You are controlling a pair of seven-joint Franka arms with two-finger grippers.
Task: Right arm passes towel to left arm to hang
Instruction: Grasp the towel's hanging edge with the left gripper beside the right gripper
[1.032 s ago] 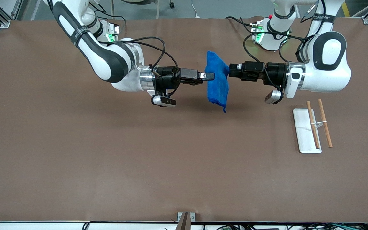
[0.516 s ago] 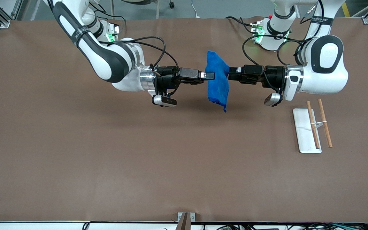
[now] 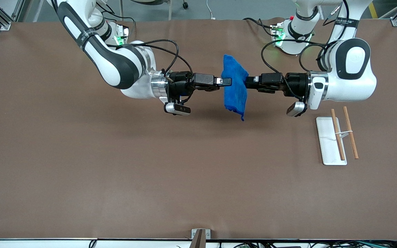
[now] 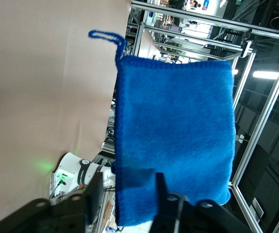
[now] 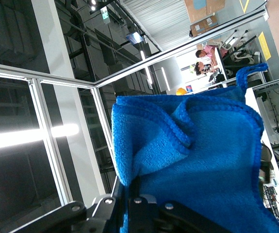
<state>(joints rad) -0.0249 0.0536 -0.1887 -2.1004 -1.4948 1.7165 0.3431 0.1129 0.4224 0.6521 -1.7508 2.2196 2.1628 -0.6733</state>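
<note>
The towel [image 3: 235,88] hung above the bench [image 3: 115,165], its loop [image 3: 242,118] at 6 o'clock. The right end effector [image 3: 228,82] pinched it closed; the left end effector [image 3: 247,82], fingers [image 4: 94,191] spread, straddled its edge.

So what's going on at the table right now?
A handover in mid-air. The right gripper is shut on the blue towel, holding it up over the table. The left gripper is at the towel's edge with a finger on each face of the cloth. A wooden hanging rack sits toward the left arm's end.
</note>
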